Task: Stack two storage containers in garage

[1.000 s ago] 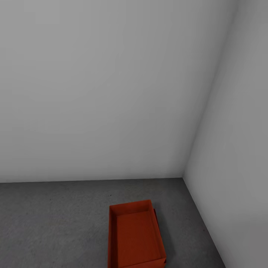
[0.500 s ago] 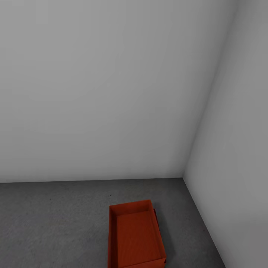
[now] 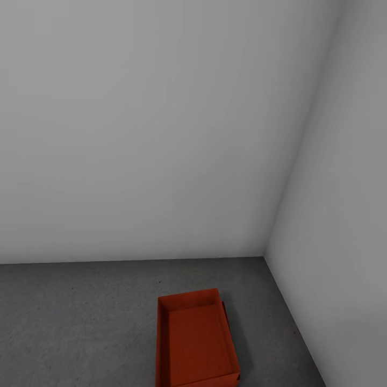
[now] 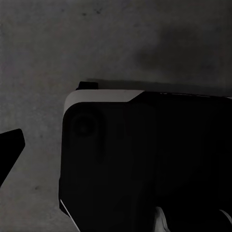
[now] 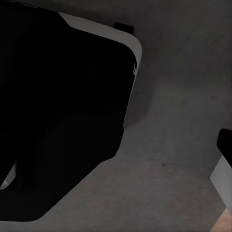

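Nothing has moved since the earlier frames: my head view is the same, and the bin sits exactly where it did a second ago. I count one orange-red bin (image 3: 196,341) for certain, open side up on the grey concrete floor (image 3: 80,322) near the corner where two pale walls (image 3: 161,134) meet; a thin dark-red edge shows along its right side, and I cannot tell whether that is a second bin underneath or just the rim. The bin's near end is cut off by the frame. From the left wrist camera I see the mottled floor (image 4: 48,48) and a large black body with a pale edge (image 4: 145,159), probably the robot's base, plus one dark tip at the frame's side. The right wrist camera shows the same kind of black body (image 5: 63,106) over the floor (image 5: 183,72). I cannot tell whether either gripper is open or closed.
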Robot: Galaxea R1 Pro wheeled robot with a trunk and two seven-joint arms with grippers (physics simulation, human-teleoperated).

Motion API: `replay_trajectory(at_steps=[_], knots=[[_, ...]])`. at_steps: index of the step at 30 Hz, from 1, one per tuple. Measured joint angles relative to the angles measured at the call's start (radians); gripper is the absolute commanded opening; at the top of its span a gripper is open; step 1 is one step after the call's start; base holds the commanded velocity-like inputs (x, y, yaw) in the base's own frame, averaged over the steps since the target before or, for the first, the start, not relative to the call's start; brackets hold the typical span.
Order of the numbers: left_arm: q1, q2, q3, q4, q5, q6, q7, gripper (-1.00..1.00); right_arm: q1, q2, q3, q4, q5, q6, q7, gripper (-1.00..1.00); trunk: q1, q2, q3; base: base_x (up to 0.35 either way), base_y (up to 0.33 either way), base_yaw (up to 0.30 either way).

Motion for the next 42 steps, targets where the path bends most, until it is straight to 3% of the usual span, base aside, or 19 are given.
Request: replay_trajectory(at_steps=[42], knots=[[0.000, 0.000, 0.000, 0.000, -0.001, 0.000, 0.000, 1.00, 0.002, -0.004, 0.000, 0.001, -0.004, 0.000, 0.000, 1.00, 0.000, 0.000, 0.000, 0.000, 0.000, 0.000]])
